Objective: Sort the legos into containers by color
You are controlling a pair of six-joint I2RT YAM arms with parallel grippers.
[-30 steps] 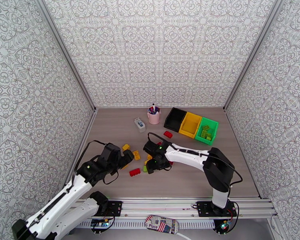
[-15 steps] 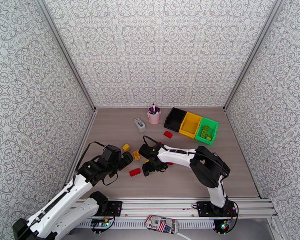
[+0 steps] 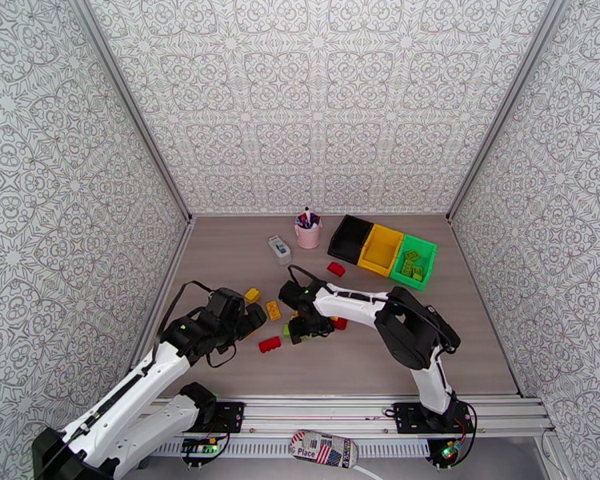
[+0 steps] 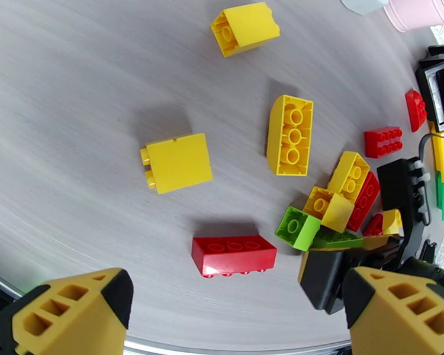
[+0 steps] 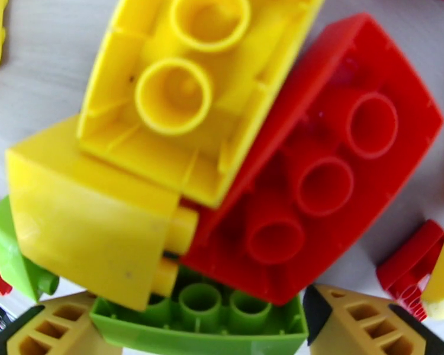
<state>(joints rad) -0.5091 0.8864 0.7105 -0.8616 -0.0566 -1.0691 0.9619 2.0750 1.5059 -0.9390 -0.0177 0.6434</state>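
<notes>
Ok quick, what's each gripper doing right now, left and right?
Left gripper: open wide, holding nothing.
Right gripper: closed on a green brick, pressed against both its ends.

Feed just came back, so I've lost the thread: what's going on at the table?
Lego sorting is partway done. The right gripper is down in the mixed pile, its fingers either side of a green brick; whether they grip it I cannot tell. The left gripper hovers open near a red brick. A few green bricks lie in the green bin; the yellow bin and black bin look empty.
</notes>
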